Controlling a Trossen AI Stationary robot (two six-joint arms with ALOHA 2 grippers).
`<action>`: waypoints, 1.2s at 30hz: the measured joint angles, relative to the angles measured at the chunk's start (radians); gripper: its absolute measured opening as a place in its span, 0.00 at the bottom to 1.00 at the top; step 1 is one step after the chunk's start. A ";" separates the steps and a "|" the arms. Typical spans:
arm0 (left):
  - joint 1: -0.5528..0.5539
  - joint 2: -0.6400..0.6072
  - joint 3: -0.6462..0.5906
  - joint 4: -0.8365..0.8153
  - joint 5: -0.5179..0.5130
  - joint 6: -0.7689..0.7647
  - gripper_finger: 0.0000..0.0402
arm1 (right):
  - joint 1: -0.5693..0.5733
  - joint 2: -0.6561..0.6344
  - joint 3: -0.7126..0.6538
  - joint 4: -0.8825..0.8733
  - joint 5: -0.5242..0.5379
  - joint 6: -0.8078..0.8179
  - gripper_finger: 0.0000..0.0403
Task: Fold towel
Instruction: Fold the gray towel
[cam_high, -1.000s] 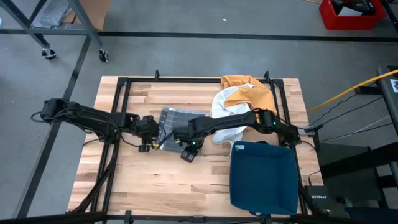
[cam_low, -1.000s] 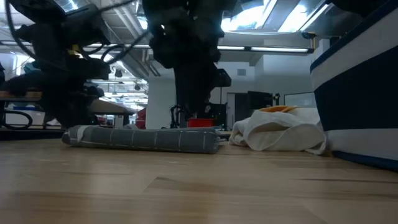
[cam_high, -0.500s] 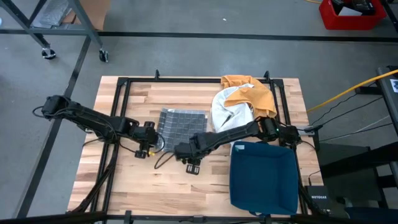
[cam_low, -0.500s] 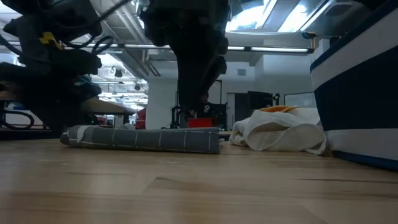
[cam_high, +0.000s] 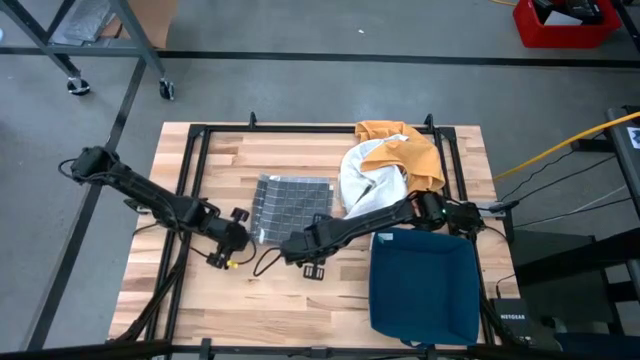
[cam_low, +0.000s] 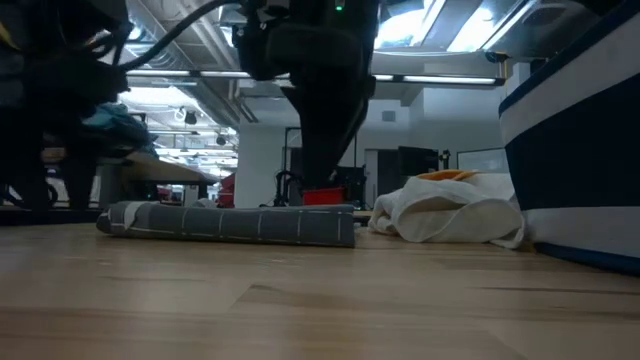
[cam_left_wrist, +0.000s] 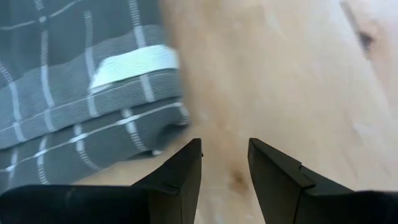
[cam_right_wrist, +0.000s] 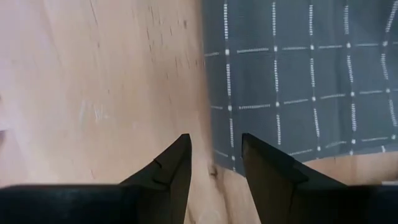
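The wooden table (cam_high: 200, 290) holds a grey checked towel (cam_high: 290, 208), folded flat near its middle. The left gripper (cam_high: 222, 258) and right gripper (cam_high: 310, 268) sit just beside its near edge, fingers apart, pinching nothing, likely not finished folding

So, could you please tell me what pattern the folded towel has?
The towel is grey with a white grid check, clearest in the right wrist view.

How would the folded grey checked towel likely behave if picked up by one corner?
The folded grey checked cloth towel would probably sag and unfold: its layers lie loose and rumpled at the edge. It looks thin and flat, so likely light. It should not roll.
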 joint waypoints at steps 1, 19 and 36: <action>-0.013 0.000 0.000 0.001 0.000 -0.003 0.30 | 0.000 0.002 0.000 -0.003 0.000 0.000 0.35; -0.094 0.000 0.000 0.028 -0.027 -0.087 0.30 | -0.002 0.018 -0.001 0.007 0.000 0.004 0.35; -0.085 0.000 0.000 0.492 -0.232 -0.024 0.30 | -0.029 0.004 0.158 -0.313 0.076 0.134 0.35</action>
